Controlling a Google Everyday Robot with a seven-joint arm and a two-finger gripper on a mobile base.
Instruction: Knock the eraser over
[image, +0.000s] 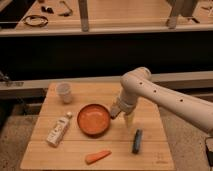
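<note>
Wooden plank worktop (45, 150) fills the lower frame, carrying a round orange bowl (93, 120), a slim blue-grey eraser (136, 140) and an orange carrot (97, 156). My hand (125, 118) hangs at centre, just right of the bowl; I cannot tell its state. I can see the small eraser, in the open below my hand; next comes a sideways nudge.

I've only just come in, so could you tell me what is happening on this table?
The robot's arm is reaching down over the wooden table, its gripper low beside the right edge of the orange bowl. The eraser is visible here. The blue-grey eraser lies just below the gripper, with a carrot, a white bottle and a cup around.
</note>
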